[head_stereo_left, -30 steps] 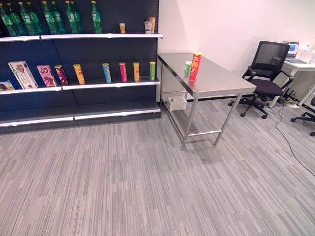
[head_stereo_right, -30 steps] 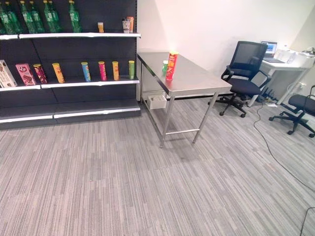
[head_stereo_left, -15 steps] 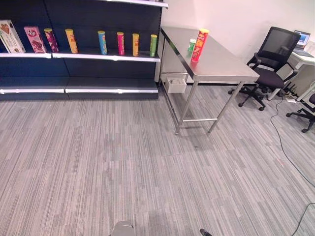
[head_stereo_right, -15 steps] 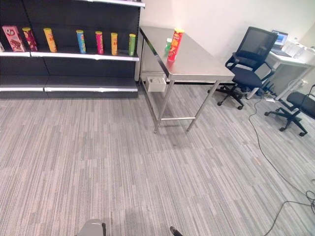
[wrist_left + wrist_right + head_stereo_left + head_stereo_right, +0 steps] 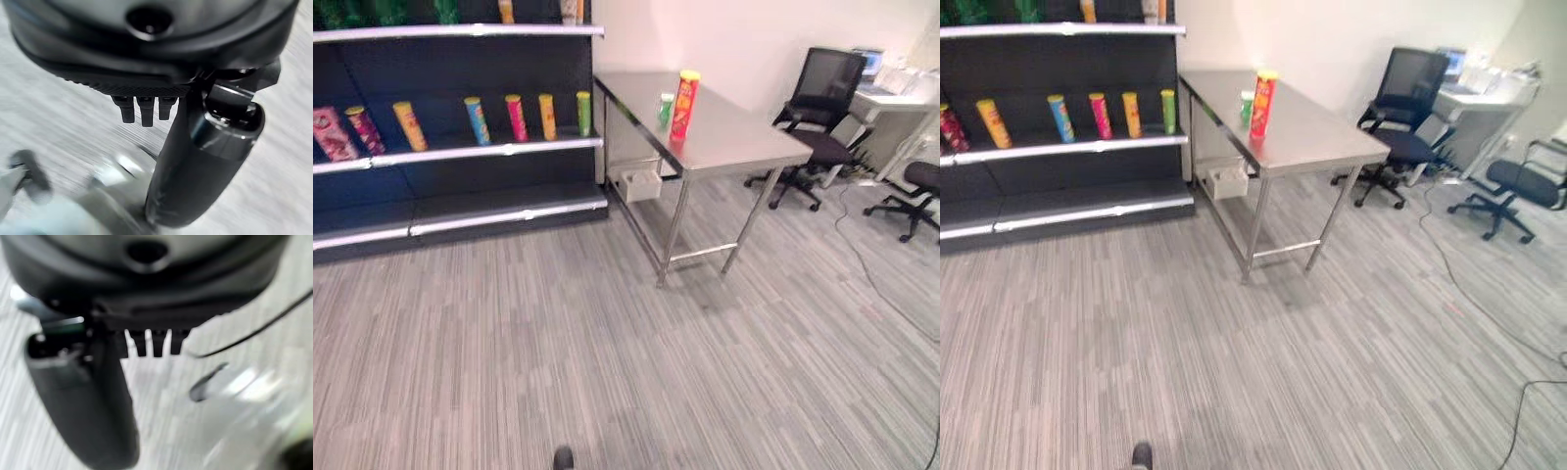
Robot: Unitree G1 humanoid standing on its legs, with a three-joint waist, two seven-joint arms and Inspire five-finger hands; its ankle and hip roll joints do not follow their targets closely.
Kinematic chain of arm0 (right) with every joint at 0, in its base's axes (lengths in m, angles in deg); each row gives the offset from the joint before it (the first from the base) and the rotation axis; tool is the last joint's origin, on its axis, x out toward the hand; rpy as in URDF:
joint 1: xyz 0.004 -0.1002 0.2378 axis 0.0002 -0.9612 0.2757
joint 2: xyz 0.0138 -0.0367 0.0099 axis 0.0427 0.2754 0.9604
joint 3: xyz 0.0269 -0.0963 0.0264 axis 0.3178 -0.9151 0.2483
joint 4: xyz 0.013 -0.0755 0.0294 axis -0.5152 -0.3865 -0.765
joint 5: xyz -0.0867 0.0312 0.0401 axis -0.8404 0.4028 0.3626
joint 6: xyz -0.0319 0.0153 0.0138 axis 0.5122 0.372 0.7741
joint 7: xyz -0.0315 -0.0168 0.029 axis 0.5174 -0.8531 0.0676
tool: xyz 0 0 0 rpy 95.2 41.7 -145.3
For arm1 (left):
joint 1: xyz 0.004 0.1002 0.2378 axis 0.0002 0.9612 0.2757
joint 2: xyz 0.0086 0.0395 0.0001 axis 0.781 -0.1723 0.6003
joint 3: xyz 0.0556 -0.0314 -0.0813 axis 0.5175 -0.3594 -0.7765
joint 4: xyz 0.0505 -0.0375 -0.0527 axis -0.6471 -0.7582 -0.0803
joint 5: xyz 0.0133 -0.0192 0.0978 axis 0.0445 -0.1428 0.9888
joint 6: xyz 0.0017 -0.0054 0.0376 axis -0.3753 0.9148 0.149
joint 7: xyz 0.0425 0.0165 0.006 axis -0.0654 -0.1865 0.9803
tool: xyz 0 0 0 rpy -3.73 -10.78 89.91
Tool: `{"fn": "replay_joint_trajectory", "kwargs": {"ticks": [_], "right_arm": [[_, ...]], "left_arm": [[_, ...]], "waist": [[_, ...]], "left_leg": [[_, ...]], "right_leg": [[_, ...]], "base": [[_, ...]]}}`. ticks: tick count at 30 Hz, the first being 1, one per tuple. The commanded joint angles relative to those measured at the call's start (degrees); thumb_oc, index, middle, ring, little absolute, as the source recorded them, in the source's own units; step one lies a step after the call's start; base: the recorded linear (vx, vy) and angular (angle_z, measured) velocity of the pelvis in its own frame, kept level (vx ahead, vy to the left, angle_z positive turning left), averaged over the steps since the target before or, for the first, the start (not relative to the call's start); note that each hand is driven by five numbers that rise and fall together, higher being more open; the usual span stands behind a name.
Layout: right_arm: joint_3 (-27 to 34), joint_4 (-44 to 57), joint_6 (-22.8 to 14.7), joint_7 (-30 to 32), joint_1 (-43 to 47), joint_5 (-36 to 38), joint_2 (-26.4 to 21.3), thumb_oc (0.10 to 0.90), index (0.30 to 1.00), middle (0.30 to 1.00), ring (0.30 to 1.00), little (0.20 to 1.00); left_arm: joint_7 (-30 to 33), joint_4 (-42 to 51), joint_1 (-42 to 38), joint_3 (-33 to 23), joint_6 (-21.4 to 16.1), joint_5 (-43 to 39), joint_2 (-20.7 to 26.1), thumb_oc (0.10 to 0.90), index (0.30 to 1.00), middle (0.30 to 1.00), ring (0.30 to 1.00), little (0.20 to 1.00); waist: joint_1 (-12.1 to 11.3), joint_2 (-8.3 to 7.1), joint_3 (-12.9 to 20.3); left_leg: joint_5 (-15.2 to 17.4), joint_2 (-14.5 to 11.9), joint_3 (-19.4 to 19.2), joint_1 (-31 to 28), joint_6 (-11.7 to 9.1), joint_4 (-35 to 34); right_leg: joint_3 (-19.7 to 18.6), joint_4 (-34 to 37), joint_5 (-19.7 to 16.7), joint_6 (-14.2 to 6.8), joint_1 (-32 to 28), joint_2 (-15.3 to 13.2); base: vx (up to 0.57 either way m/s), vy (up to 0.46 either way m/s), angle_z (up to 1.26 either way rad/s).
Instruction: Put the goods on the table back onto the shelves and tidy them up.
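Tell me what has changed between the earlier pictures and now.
Only the robot has moved: it has come closer to the table and shelf, so the whole scene has shifted in the picture. The things themselves stayed put. The red can and the small green can stand on the steel table as before, and the cans on the middle shelf keep their row. Nothing was taken hold of or let go.
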State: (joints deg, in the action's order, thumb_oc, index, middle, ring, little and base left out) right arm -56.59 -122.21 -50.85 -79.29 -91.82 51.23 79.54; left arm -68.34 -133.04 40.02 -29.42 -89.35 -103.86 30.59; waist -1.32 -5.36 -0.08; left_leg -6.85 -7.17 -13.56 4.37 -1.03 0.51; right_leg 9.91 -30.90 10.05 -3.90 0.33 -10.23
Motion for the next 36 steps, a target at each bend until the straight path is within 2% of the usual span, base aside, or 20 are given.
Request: {"fn": "replay_joint_trajectory", "kwargs": {"ticks": [1,3,4,5,6,8,10,14,15,18,19,20,22,23,24,27,29,32,34,36], "right_arm": [[-0.92,3.06,-1.78,-1.31,7.13,-1.94,1.43,0.800,0.900,0.900,0.900,0.900],[-4.14,7.20,-2.51,-2.53,6.54,-2.84,2.52,0.800,0.900,0.900,0.900,0.900],[-4.20,7.28,-2.50,-2.49,6.45,-2.84,2.53,0.800,0.900,0.900,0.900,0.900],[-4.75,7.57,-2.83,-2.09,6.35,-3.78,2.01,0.800,0.900,0.900,0.900,0.900],[-4.76,6.62,-2.64,-2.12,6.04,-4.55,1.79,0.800,0.900,0.900,0.900,0.900],[-4.57,5.57,-2.15,-2.23,5.93,-5.14,1.67,0.800,0.900,0.900,0.900,0.900],[-4.15,4.11,-1.34,-2.33,5.73,-6.07,1.64,0.800,0.900,0.900,0.900,0.900],[-2.75,0.07,-0.80,-2.48,5.04,-6.63,0.48,0.800,0.900,0.900,0.900,0.900],[-2.25,0.18,-1.49,-2.43,5.53,-6.80,-1.02,0.800,0.900,0.900,0.900,0.900],[-3.63,2.76,-2.80,-1.78,8.20,-6.85,-2.29,0.800,0.900,0.900,0.900,0.900],[-5.33,5.72,-3.73,-1.02,10.20,-6.73,-2.58,0.800,0.900,0.900,0.900,0.900],[-6.19,6.69,-3.96,-0.72,11.21,-7.23,-2.69,0.800,0.900,0.900,0.900,0.900],[-9.10,9.09,-4.03,-0.69,13.91,-9.76,-2.82,0.800,0.900,0.900,0.900,0.900],[-9.66,9.53,-4.02,-0.58,14.02,-10.70,-2.77,0.800,0.900,0.900,0.900,0.900],[-11.00,8.90,-3.79,-0.30,13.73,-13.22,-2.74,0.800,0.900,0.900,0.900,0.900],[-11.11,6.65,-3.46,0.59,12.92,-15.13,-3.39,0.800,0.900,0.900,0.900,0.900],[-10.50,5.94,-3.74,1.06,12.42,-16.14,-4.26,0.800,0.900,0.900,0.900,0.900],[-9.70,5.20,-2.96,0.45,11.74,-18.33,-4.73,0.800,0.900,0.900,0.900,0.900],[-8.80,5.13,-2.74,0.28,11.43,-18.32,-4.88,0.800,0.900,0.900,0.900,0.900],[-7.18,6.23,-2.72,0.22,11.31,-16.44,-4.96,0.800,0.900,0.900,0.900,0.900]], "left_arm": [[0.02,-0.08,-1.97,2.31,-1.06,10.48,3.26,0.800,0.900,0.900,0.900,0.900],[-1.00,0.01,-0.65,3.69,-0.90,13.56,2.85,0.800,0.900,0.900,0.900,0.900],[-1.01,0.02,-0.59,3.66,-0.90,13.57,2.85,0.800,0.900,0.900,0.900,0.900],[-1.30,0.11,-0.43,4.28,-1.12,14.34,1.59,0.800,0.900,0.900,0.900,0.900],[-1.32,0.46,-1.01,5.16,-1.22,15.65,0.73,0.800,0.900,0.900,0.900,0.900],[-1.23,0.56,-1.58,5.69,-1.43,16.69,0.29,0.800,0.900,0.900,0.900,0.900],[-1.09,1.44,-2.22,7.02,-1.57,18.50,-0.68,0.800,0.900,0.900,0.900,0.900],[-1.97,3.34,-1.67,11.69,-2.41,22.53,-2.46,0.800,0.900,0.900,0.900,0.900],[-2.65,4.79,-1.46,12.73,-3.12,20.94,-3.05,0.800,0.900,0.900,0.900,0.900],[-3.11,7.25,-1.80,15.71,-3.35,20.41,-3.39,0.800,0.900,0.900,0.900,0.900],[-2.73,8.83,-2.15,16.70,-3.64,19.91,-3.23,0.800,0.900,0.900,0.900,0.900],[-2.62,8.86,-2.35,16.90,-3.61,19.79,-3.39,0.800,0.900,0.900,0.900,0.900],[-2.91,9.97,-2.60,15.47,-3.49,15.58,-3.82,0.800,0.900,0.900,0.900,0.900],[-2.88,10.05,-2.73,15.52,-3.37,15.13,-3.98,0.800,0.900,0.900,0.900,0.900],[-2.71,10.05,-3.18,16.26,-3.56,15.16,-4.14,0.800,0.900,0.900,0.900,0.900],[-1.96,10.85,-4.26,18.30,-3.85,14.46,-4.00,0.800,0.900,0.900,0.900,0.900],[-1.65,11.77,-4.44,18.74,-4.38,12.62,-4.05,0.800,0.900,0.900,0.900,0.900],[-1.80,11.98,-4.35,18.62,-4.42,12.84,-4.08,0.800,0.900,0.900,0.900,0.900],[-1.68,12.08,-4.54,18.74,-4.44,13.46,-3.90,0.800,0.900,0.900,0.900,0.900],[-1.69,12.20,-5.18,20.40,-4.34,16.20,-3.46,0.800,0.900,0.900,0.900,0.900]], "waist": [[0.81,0.60,-1.07],[2.99,1.32,-2.73],[3.03,1.28,-2.78],[4.14,0.73,-3.75],[5.00,-0.25,-3.71],[5.51,-0.67,-3.85],[6.05,-0.88,-3.76],[6.44,-0.26,-1.94],[6.33,0.70,-1.79],[5.80,0.80,-2.32],[5.11,0.61,-3.27],[4.84,0.50,-3.63],[3.07,-0.34,-4.08],[2.72,-0.14,-4.06],[1.92,1.33,-4.09],[0.52,3.39,-4.94],[0.27,4.95,-5.15],[0.55,6.37,-4.46],[1.23,6.30,-4.08],[2.63,5.91,-4.04]], "left_leg": [[1.60,2.49,-1.26,1.66,1.94,-2.25],[3.59,4.36,-0.81,-4.01,2.60,-5.01],[3.67,4.37,-0.80,-4.11,2.57,-4.97],[6.38,6.13,-0.70,-7.51,2.09,-5.51],[8.47,7.07,0.15,-9.36,1.19,-5.51],[9.71,7.20,0.54,-10.52,0.87,-5.51],[10.78,7.24,1.14,-11.91,0.72,-5.51],[13.90,7.77,3.81,-15.96,1.01,-5.22],[15.17,6.83,3.56,-14.50,-0.03,2.49],[12.26,3.84,2.03,-7.21,-3.33,17.89],[10.16,1.24,0.56,-2.63,-4.32,26.16],[10.17,-0.42,-0.53,-1.02,-4.12,27.59],[11.91,-2.30,-0.72,3.03,-2.35,19.10],[10.12,-2.91,-0.07,3.37,-2.77,15.98],[2.84,-4.96,2.91,4.58,-4.80,6.69],[-2.77,-9.28,11.88,8.07,-6.92,-4.59],[-3.62,-11.23,19.08,9.25,-8.52,-5.51],[-2.24,-10.99,23.05,7.14,-9.26,-2.41],[-1.08,-9.87,22.46,7.84,-8.93,-0.20],[0.96,-6.73,20.11,8.45,-7.46,3.63]], "right_leg": [[0.98,-2.86,-21.61,-6.55,-1.86,-7.35],[1.32,-2.80,-13.76,-3.44,5.63,-1.17],[1.34,-2.86,-13.64,-3.40,5.51,-1.19],[4.91,12.22,-12.00,-2.94,7.78,2.40],[6.41,24.09,-14.20,-3.75,9.25,3.47],[6.68,28.48,-16.64,-4.79,9.57,3.69],[7.38,30.95,-19.06,-5.74,10.76,2.68],[6.78,31.83,-17.95,-4.04,7.06,4.55],[8.11,32.97,-17.40,-3.25,4.56,5.15],[9.08,35.39,-17.21,-1.79,1.91,5.54],[8.97,35.90,-15.59,-0.78,0.54,5.72],[8.92,35.90,-14.99,-0.68,0.10,5.60],[6.75,35.90,-13.26,-1.32,-1.49,4.02],[6.26,35.90,-12.83,-1.31,-1.99,4.05],[5.01,35.90,-11.09,-1.11,-3.48,5.12],[1.64,31.99,-5.66,-0.57,-6.00,5.56],[-2.02,29.40,-3.01,-1.36,-7.25,4.84],[-4.77,26.92,-2.20,-3.19,-7.69,2.89],[-5.02,26.03,-2.48,-4.13,-7.66,1.33],[-6.88,22.11,-5.50,-4.95,-5.75,-1.35]], "base": [[0.44,0.620,-0.43],[0.39,0.432,-0.38],[0.46,0.234,-0.26],[0.57,0.178,-0.12],[0.57,0.180,-0.01],[0.32,0.037,-0.02],[0.36,0.025,0.65],[0.40,0.020,0.63],[0.39,0.017,0.85],[0.23,-0.001,0.53],[0.18,0.022,-0.24],[0.25,0.115,-0.34],[0.34,0.287,-0.17],[0.41,0.427,-0.52],[0.36,0.371,-0.55],[0.47,0.467,-0.49],[0.39,0.479,-0.90],[0.34,0.575,-1.20],[0.24,0.504,-0.59],[0.18,0.517,-0.10]]}}
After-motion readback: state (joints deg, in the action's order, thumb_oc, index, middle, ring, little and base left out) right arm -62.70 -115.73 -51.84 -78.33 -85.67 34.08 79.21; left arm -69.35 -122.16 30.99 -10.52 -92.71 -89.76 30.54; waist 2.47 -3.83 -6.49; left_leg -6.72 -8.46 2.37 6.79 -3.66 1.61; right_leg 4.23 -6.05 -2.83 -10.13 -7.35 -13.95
